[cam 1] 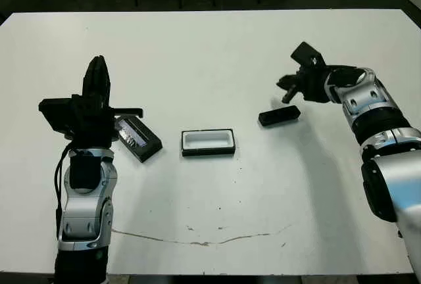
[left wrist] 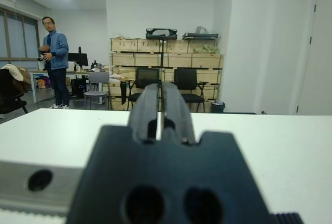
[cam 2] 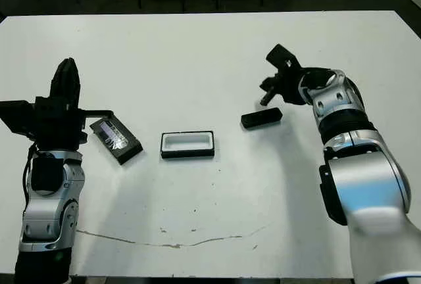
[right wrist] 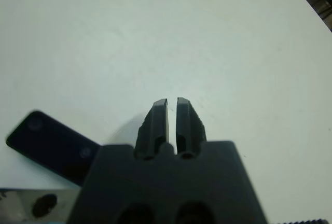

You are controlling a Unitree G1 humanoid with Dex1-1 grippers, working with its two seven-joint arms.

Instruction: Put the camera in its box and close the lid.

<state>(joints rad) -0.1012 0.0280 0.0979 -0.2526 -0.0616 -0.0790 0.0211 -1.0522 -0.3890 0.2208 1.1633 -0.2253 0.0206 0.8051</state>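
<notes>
A white desk (cam 1: 210, 54) fills most of the head view; the box (cam 1: 208, 142), a shallow black tray with white lining, is seen lying open near the middle of the frame, with nothing inside it; the lid (cam 1: 137, 138), black with a glossy silvery strip on its face, is laid at an angle just left of the box and apart from it, partly overlapped in the picture by the left hand (cam 1: 97, 80); the left hand is held at the left of the frame, its two black fingers pressed together and gripping nothing, as is confirmed in the left wrist view; the camera (cam 1: 279, 116), a slim black bar, is found on the desk right of centre, well apart from the box; the right hand (cam 1: 287, 91) is poised just above and beside the camera at the upper right, with its fingers (right wrist: 158, 117) nearly closed on nothing and only a thin slit shown between them; a person (left wrist: 54, 60) is seen standing beyond the desk in the left wrist view.
</notes>
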